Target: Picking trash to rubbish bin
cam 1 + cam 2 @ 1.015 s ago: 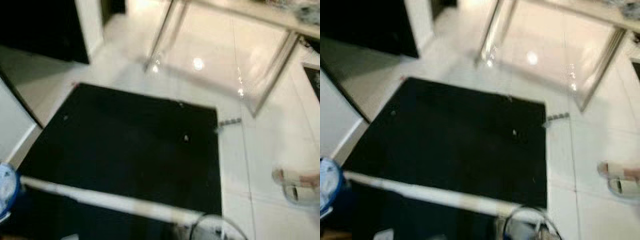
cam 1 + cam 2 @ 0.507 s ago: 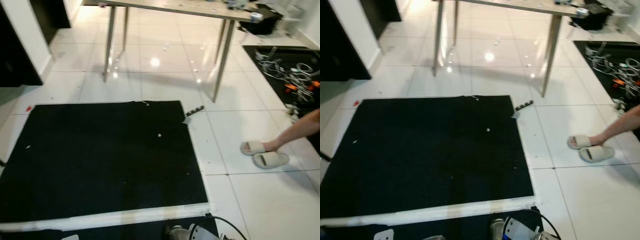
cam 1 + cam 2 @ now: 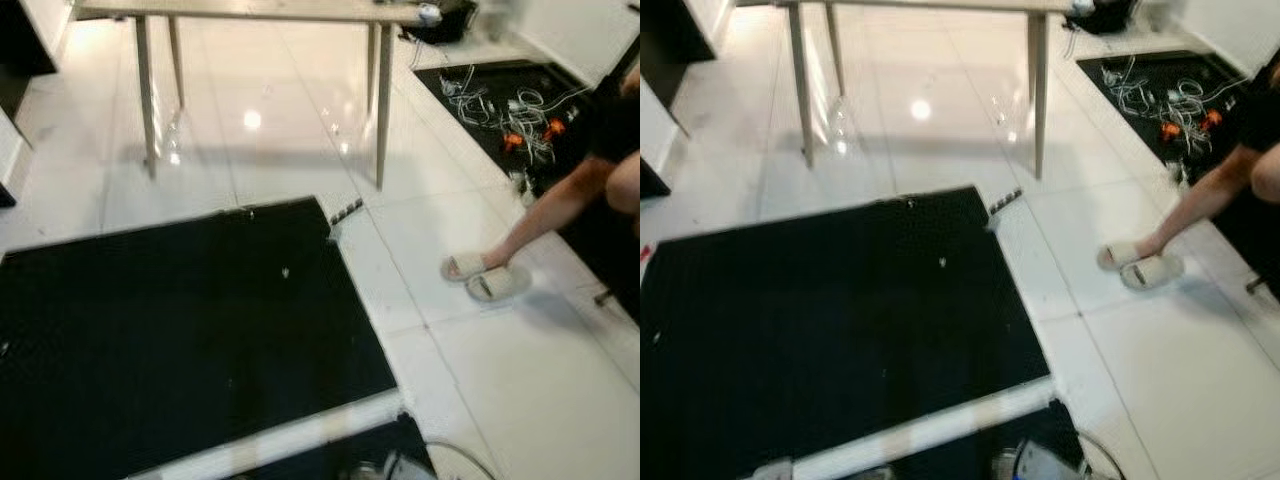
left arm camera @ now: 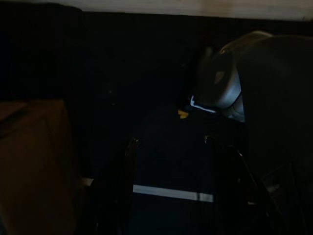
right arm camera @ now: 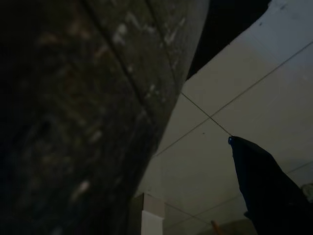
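Trash candidates, head views:
- white speck [image 3: 285,272]: tiny, lying flat on the black mat [image 3: 150,340], toward its far right quarter.
- second white fleck [image 3: 250,212]: at the mat's far edge; too small to identify.
- striped scrap [image 3: 347,210]: short dark-and-pale banded strip, lying flat on the white tile, just off the mat's far right corner.

All three lie well ahead of the robot; their offset from either gripper cannot be judged.

Left wrist view, very dark: small yellow bit [image 4: 182,114] beyond the parted fingertips of the left gripper [image 4: 171,144], apart from them.
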`<state>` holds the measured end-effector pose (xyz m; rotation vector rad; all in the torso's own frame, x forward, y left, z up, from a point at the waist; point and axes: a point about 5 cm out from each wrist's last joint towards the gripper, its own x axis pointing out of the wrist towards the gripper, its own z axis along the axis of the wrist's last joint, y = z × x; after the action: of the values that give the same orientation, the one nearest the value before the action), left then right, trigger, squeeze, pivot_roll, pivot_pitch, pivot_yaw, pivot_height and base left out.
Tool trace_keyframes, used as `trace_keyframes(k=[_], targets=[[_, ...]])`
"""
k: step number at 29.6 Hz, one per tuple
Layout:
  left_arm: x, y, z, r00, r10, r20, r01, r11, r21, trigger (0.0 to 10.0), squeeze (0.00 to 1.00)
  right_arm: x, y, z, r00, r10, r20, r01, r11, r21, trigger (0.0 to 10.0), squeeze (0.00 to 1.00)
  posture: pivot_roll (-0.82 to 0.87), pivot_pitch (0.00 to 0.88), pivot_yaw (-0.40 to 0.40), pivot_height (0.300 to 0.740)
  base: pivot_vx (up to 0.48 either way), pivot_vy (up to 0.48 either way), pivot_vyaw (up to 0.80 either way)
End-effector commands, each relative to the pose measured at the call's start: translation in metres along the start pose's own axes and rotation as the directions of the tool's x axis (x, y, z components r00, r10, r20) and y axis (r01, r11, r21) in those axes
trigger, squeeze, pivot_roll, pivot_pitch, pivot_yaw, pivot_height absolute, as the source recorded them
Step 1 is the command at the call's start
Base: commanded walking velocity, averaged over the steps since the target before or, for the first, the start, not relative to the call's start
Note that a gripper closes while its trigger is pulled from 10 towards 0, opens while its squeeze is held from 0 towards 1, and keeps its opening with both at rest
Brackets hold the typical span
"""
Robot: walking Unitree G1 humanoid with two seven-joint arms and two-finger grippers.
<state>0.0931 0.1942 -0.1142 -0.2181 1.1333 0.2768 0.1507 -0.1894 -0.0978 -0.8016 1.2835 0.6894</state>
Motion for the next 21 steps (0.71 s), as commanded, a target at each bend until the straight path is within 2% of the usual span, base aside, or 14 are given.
trace_keyframes(k=[1,8,16,21], targets=[[0.0006,-0.0339,-0.004,0.992,-0.127,-0.015,0.127,0.992,-0.011,10.0,0.0,0.0019,0.0089,0.0021,0.999,0.029,0.013,-0.029,1.0,0.004,10.0,0.0,0.08,0.147,-0.055,0.74,0.48,0.0,0.0],[0.0005,-0.0346,-0.0042,0.991,-0.133,-0.015,0.133,0.991,-0.015,10.0,0.0,0.0018,0.008,0.0013,1.0,0.022,0.006,-0.022,1.0,-0.005,10.0,0.0,0.08,0.148,-0.057,0.74,0.48,0.0,0.0],[0.0004,-0.0353,-0.0045,0.99,-0.14,-0.018,0.14,0.99,-0.011,10.0,0.0,0.0018,0.0079,0.0007,1.0,0.02,0.003,-0.02,1.0,-0.005,10.0,0.0,0.07,0.143,-0.058,0.74,0.48,0.0,-0.8],[0.0004,-0.0354,-0.0047,0.99,-0.142,-0.019,0.142,0.99,-0.008,10.0,0.0,0.0018,0.0077,0.0012,1.0,0.014,0.012,-0.014,1.0,-0.003,10.0,0.0,0.08,0.139,-0.059,0.74,0.48,0.0,0.0]])
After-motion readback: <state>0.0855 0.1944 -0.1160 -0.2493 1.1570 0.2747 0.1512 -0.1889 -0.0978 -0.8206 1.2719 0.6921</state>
